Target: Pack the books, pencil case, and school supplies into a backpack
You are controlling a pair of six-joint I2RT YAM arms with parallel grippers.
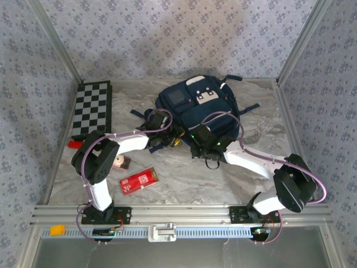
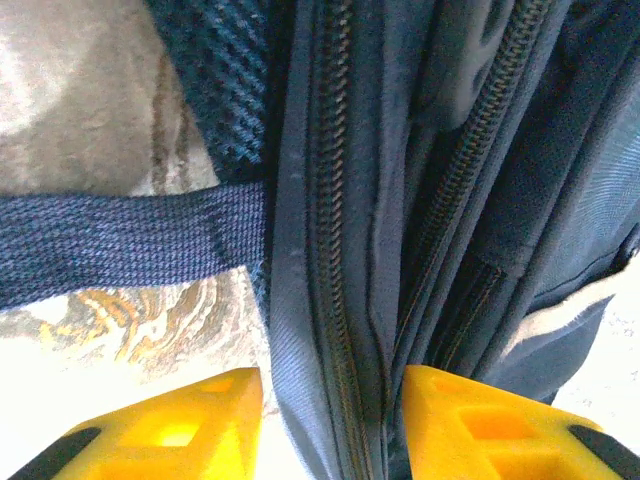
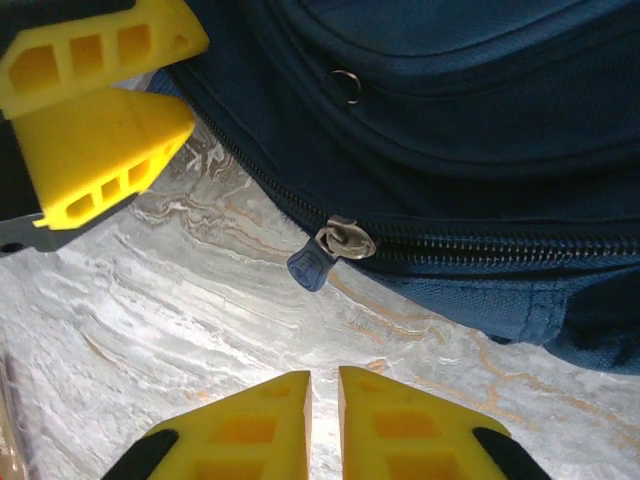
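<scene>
Over at the left the chequered board [image 1: 92,109] lies along the wall. Near the front the pencil case [image 1: 139,180] sits flat on the marbled table [image 1: 184,187], well apart from the bag. It looks stiff and light, and since it lies so flat, I'd pinch it across its narrow width rather than try to get under it. The left gripper [image 2: 330,430] is at the backpack's near side, its yellow fingers [image 2: 200,420] closed on a fold of the zip edge, with cloth filling the gap between them. The backpack [image 1: 192,103] lies in the middle of the table toward the back, big and limp. I reckon that fabric will sag and slide rather than hold any shape, so the seam beside the zip is the sensible place to grip it and keep it taut. The zip pull [image 3: 325,255] is a small dark tab on a metal slider resting just off the table. It looks fiddly and likely slippery, best nipped squarely at the tab. The right gripper [image 3: 323,420] hangs just short of it, jaws barely parted and holding nothing.
</scene>
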